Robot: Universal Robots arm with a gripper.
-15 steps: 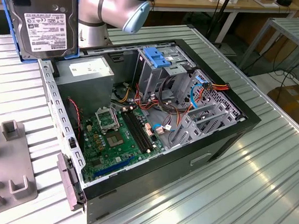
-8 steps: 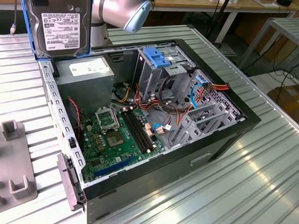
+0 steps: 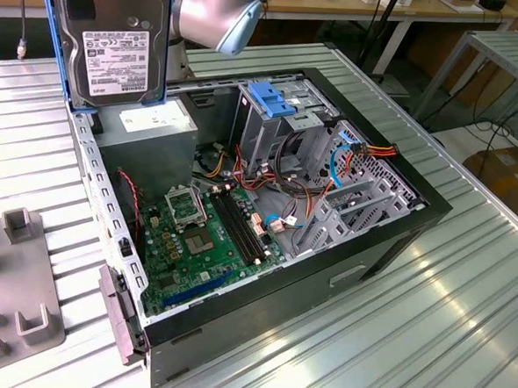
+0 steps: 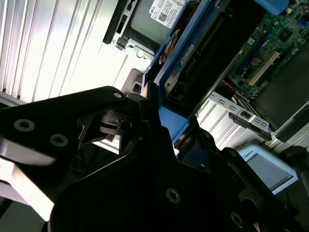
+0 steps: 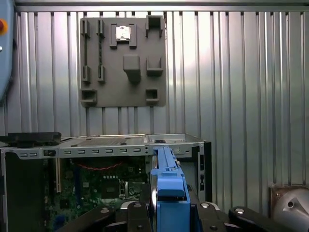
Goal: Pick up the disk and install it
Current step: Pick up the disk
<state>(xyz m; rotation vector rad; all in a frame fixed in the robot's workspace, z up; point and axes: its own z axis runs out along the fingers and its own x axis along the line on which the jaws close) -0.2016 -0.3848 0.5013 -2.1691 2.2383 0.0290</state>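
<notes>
Disk (image 3: 110,40) gripped in claw (image 5: 169,215), above open computer case (image 3: 279,302)

Bright light, hard glare off my ribbed metal table (image 3: 464,286).
In the second wrist view my gripper (image 4: 166,118) is a black silhouette against the washed-out white table.
</notes>
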